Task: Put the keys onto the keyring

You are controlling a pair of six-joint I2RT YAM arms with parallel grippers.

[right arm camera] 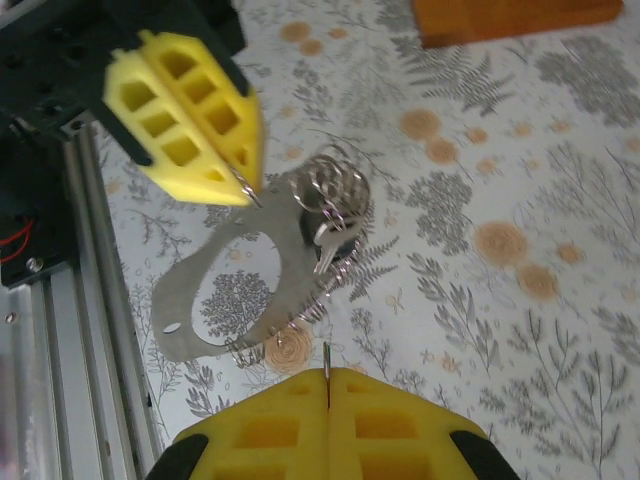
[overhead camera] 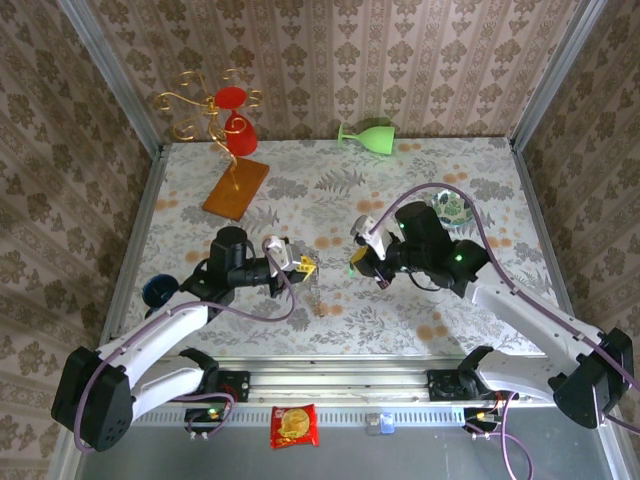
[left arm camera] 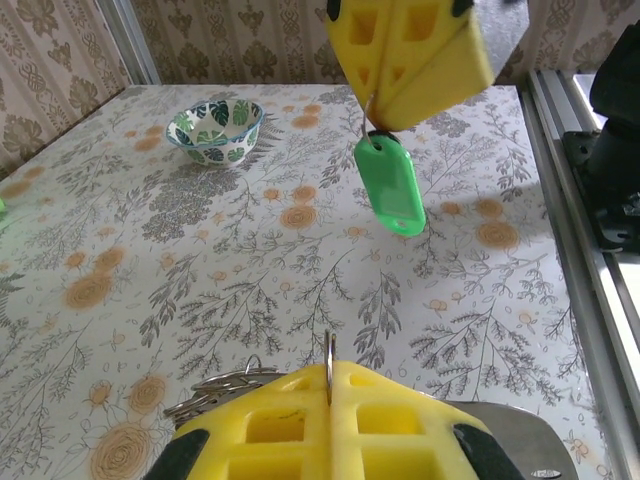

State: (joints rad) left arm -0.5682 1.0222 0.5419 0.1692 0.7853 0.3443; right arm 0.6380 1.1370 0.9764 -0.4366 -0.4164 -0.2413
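over the tabletop's [overhead camera: 450, 165] near middle, our left hand [overhead camera: 302, 265] pinches the keyring [right arm camera: 290, 225]. just right of it, our right hand [overhead camera: 359, 258] pinches the green key [left arm camera: 390, 190].

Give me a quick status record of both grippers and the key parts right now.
left gripper: shut, pinching a thin ring of the keyring
keyring load: a silver key and a flat metal plate hang from it
right gripper: shut on the small ring of the green-headed key, which hangs below it
key to keyring: apart, grippers facing each other
joined: not yet
bowl: on the table, beyond the green-headed key
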